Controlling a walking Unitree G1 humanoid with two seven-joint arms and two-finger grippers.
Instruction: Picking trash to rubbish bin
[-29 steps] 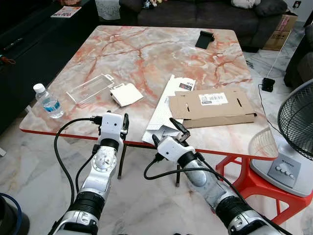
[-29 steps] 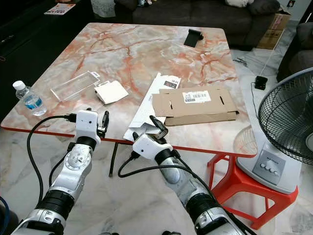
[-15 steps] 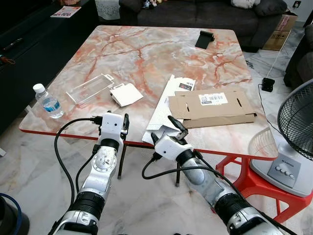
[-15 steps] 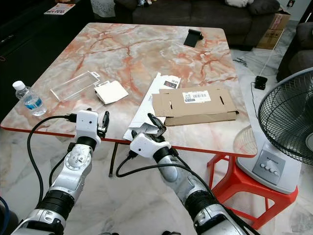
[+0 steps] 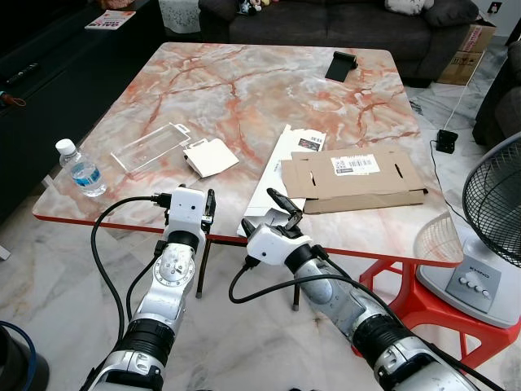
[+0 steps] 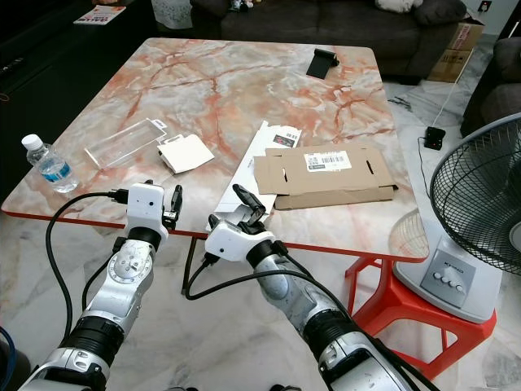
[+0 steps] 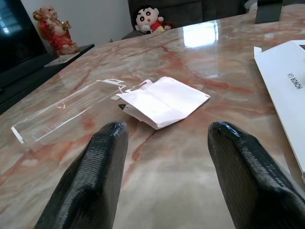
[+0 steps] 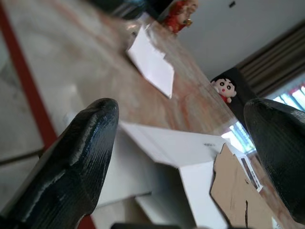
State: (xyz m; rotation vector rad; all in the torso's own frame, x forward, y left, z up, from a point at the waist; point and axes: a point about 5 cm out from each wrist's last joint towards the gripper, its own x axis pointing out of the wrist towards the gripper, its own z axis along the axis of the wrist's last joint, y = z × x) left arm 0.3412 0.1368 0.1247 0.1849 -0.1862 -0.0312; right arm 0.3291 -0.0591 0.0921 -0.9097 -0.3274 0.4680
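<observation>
- Clear plastic water bottle with a blue label (image 5: pixel 80 169) stands at the counter's near left corner, just beyond the left arm.
- Left end effector (image 5: pixel 209 205) hovers at the near edge of the pink-veined marble counter (image 5: pixel 244 90), fingers spread and pinching nothing; its wrist view looks across the marble at a transparent flat plastic tray (image 7: pixel 66 110) and a folded white paper packet (image 7: pixel 164 101), lying just beside each other left of centre.
- Right end effector (image 5: pixel 270 212) sits at the near edge with fingers spread wide and empty, aimed at the overhanging corner of a long white cardboard sleeve (image 5: pixel 281 175).
- Flattened brown cardboard box with a shipping label (image 5: pixel 354 181) lies partly on that sleeve, toward the right edge.
- Risk, as I judge it: tugging the sleeve could drag the brown box off the counter, since one rests on the other; a shallow pinch on thin card may also slip.
- Dark sofa lines the far side; a small black object (image 5: pixel 340 65) rests near the far right corner. A grey standing fan (image 5: pixel 488 236) sits on a red plastic stool (image 5: pixel 411 305) on the pale marble floor at right.
</observation>
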